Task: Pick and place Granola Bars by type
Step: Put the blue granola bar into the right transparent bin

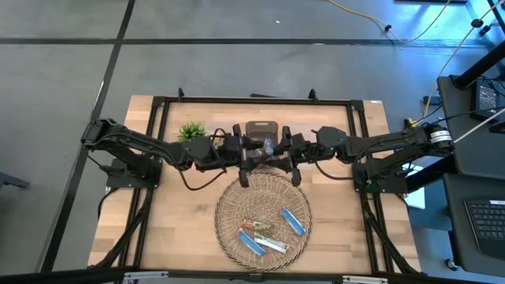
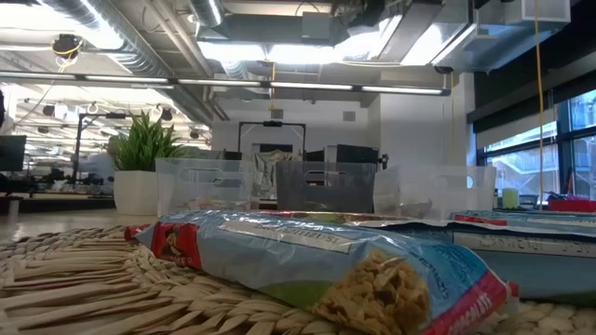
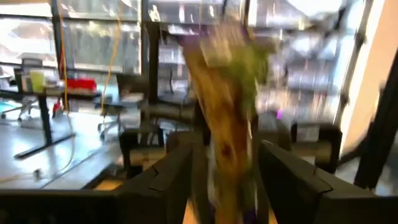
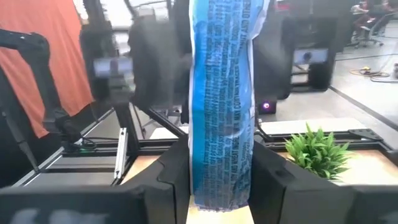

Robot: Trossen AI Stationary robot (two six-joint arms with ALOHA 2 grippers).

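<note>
My left gripper (image 1: 246, 155) and my right gripper (image 1: 290, 153) face each other over the table's far middle, in front of the clear bins (image 1: 262, 130). The left gripper (image 3: 227, 171) is part open around the bar (image 3: 227, 87) that the right gripper holds. The right gripper (image 4: 221, 171) is shut on a blue granola bar (image 4: 221, 74). Several more bars, blue (image 1: 293, 222) and red-multicolour (image 1: 256, 229), lie flat on the round woven tray (image 1: 229, 207). In the low view a blue bar (image 2: 326, 265) fills the foreground on the tray. My left gripper has its two fingers (image 3: 168, 177) apart, on both sides of the bar that my right gripper holds. The fingers point level, toward the table's right. The bar is lifted clear and reaches out past the fingertips. My right gripper pinches the blue bar between its two fingers (image 4: 273, 177), close to the bar's near end (image 4: 221, 193). The fingers point level, toward the table's left. The bar is lifted clear and stands out beyond the fingertips.
A small green potted plant (image 1: 191, 130) stands at the far left, next to the left arm. A black frame (image 1: 158, 102) runs round the table. Bare wood lies left (image 1: 177, 221) and right (image 1: 339, 221) of the tray.
</note>
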